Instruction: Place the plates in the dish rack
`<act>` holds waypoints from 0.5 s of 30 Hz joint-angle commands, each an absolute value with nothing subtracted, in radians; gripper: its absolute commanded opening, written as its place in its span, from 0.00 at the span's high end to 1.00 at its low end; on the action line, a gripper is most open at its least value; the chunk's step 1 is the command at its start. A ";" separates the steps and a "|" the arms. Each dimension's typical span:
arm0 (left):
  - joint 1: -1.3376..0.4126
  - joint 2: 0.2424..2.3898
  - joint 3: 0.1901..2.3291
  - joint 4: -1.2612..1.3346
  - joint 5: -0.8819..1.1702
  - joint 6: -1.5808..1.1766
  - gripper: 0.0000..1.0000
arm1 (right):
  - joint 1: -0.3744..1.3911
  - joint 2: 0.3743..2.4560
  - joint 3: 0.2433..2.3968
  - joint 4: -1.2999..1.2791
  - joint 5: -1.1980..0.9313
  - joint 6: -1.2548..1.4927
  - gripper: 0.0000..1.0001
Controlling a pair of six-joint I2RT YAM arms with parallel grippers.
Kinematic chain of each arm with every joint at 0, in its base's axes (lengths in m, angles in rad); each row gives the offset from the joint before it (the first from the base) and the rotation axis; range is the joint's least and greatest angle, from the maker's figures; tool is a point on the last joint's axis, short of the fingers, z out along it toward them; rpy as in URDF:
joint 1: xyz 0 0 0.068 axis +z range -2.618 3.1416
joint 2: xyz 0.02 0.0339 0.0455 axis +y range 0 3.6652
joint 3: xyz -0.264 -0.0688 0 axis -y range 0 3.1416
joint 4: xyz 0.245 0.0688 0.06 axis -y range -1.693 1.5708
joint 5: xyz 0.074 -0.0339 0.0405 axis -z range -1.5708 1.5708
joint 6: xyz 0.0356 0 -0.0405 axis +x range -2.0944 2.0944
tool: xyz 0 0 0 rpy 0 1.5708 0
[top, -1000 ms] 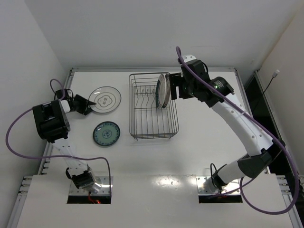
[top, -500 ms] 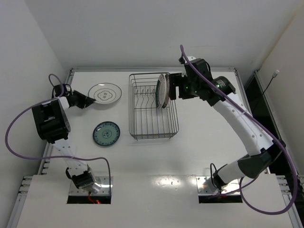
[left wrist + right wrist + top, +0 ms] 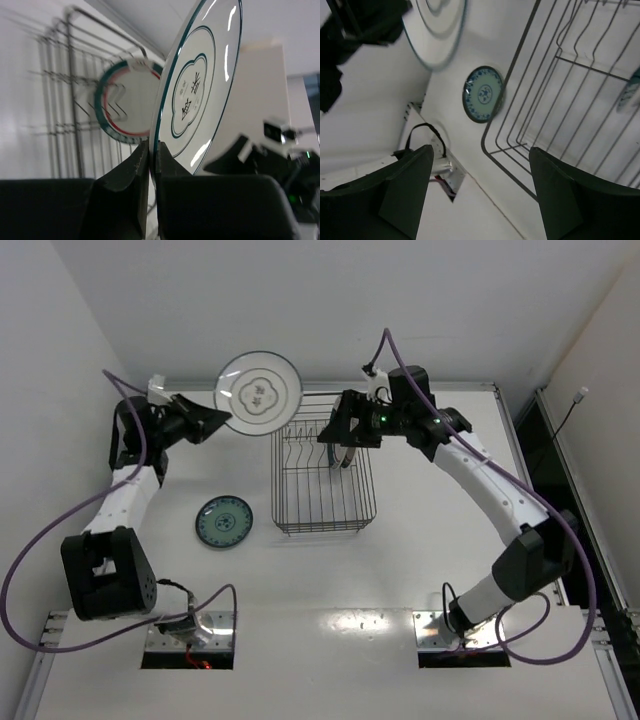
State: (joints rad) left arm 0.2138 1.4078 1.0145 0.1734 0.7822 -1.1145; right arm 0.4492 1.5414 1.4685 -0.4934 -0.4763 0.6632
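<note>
Risk: left gripper [image 3: 153, 147] pinches the grey plate [image 3: 258, 392] by one bit of rim only. The plate is tilted, face up, aloft, up-left of the rack [image 3: 320, 531]; it could pivot or slip. Right gripper [image 3: 338, 440], fingers spread, hangs over the rack, so a clash seems possible. Banded plate [image 3: 125, 107] racked; teal plate [image 3: 224, 521] on table.
</note>
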 commanded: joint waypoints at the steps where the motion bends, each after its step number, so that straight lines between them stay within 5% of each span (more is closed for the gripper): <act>1: 0.085 1.338 0.944 0.268 0.821 -1.170 1.00 | 0.427 1.594 1.454 -0.246 -0.643 0.802 0.26; 7: -0.064 1.295 0.870 0.279 0.764 -1.193 1.00 | 0.408 1.644 1.411 -0.109 -0.655 0.899 0.30; 10: -0.101 1.275 0.870 0.267 0.755 -1.193 1.00 | 0.408 1.669 1.402 -0.109 -0.646 0.908 0.51; 11: -0.115 1.264 0.870 0.267 0.746 -1.193 1.00 | 0.399 1.669 1.393 -0.109 -0.646 0.908 0.75; 14: -0.124 1.264 0.879 0.245 0.746 -1.175 1.00 | 0.399 1.669 1.373 -0.100 -0.634 0.919 1.00; 15: -0.124 1.273 0.890 0.191 0.746 -1.157 0.82 | 0.390 1.657 1.373 -0.112 -0.623 0.919 1.00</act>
State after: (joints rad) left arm -0.1009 1.3037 0.8520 0.1837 0.7284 -1.1774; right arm 0.3862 1.6772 1.3800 -0.1986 -0.6193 0.9031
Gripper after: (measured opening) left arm 0.075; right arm 0.059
